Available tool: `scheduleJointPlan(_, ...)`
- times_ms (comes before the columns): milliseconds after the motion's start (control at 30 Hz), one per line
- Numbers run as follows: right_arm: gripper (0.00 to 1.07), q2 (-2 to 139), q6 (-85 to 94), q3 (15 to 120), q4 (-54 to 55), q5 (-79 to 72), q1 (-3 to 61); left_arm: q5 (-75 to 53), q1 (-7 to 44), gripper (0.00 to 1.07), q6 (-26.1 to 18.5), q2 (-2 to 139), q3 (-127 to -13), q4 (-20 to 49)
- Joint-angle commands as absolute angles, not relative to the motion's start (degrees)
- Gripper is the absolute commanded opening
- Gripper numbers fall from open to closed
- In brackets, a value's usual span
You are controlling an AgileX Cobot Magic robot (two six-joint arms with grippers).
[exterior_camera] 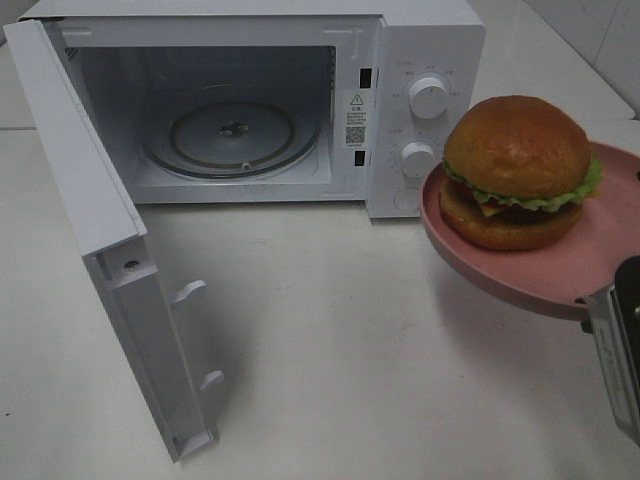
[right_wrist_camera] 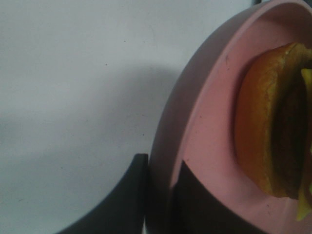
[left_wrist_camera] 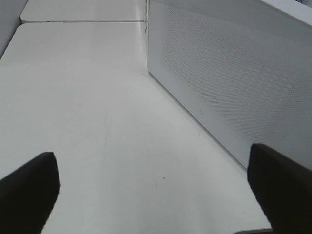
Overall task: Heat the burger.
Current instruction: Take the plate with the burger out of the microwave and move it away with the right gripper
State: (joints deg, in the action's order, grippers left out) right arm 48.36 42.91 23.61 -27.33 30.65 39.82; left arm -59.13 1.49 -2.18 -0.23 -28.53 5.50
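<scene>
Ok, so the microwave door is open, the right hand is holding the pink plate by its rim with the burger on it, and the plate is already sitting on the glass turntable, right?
Not quite. The pink plate is not on the glass turntable; the exterior high view shows it held up outside the microwave, in front of its control knobs. The rest stands: the door is open, and the right hand grips the plate's rim with the burger on it.

The burger (exterior_camera: 517, 170) is round, with a glossy golden-brown bun on top, a frill of green lettuce around its middle, a dark patty with a bit of yellow under the lettuce, and a lighter bottom bun. It sits upright and whole on a pink plate (exterior_camera: 500, 270), near the plate's middle, with the plate's rim bare all around it.
</scene>
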Motion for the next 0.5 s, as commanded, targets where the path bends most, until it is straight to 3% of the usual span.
scheduleJointPlan(33,0.00,47.4,36.3,24.1,-33.3,28.0,39.5,-58.9,1.2,1.00,-2.1,-1.6,-28.5,5.8)
scheduleJointPlan(500,0.00,50.0,10.7,24.1,-46.1,40.7,39.5,-58.9,1.2,1.00,-2.1,-1.6,-28.5,5.8)
